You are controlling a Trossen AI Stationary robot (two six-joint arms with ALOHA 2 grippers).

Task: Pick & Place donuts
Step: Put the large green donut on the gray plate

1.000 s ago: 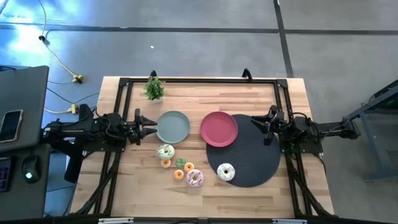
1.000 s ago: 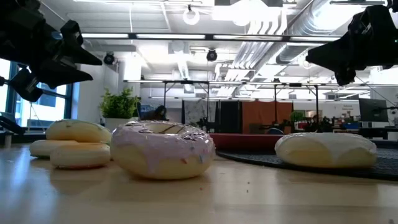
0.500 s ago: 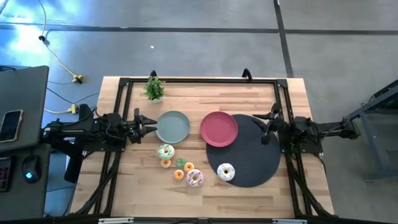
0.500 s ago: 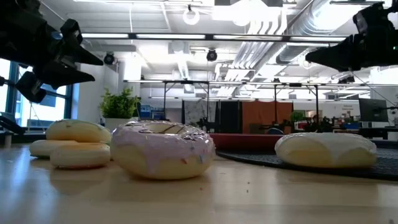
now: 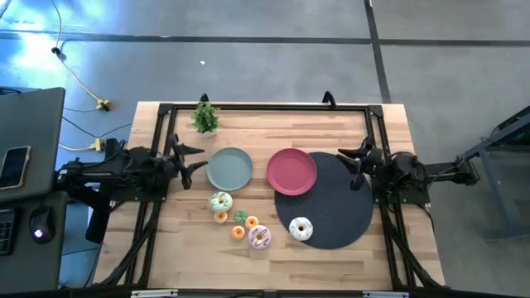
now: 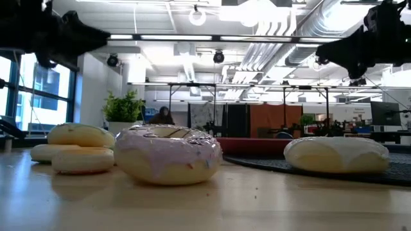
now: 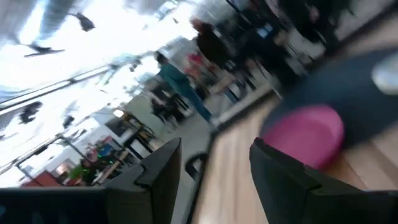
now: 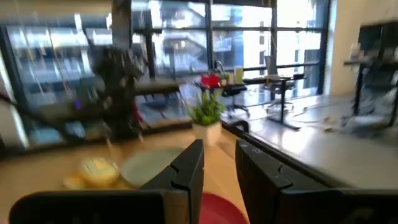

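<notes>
Donuts (image 5: 238, 222) lie uncovered; plates (image 5: 229, 168) sit beside them.

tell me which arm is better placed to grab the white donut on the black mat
Right, probably. The white donut lies on the black mat, on the right arm's side. The right end effector hangs open over that mat's far edge; the left end effector, also open, sits beside the grey-green plate.

Two dark arms, black jointed links; each pincer (image 5: 190, 157) two flat, seemingly matte black fingers (image 8: 186, 171).
</notes>
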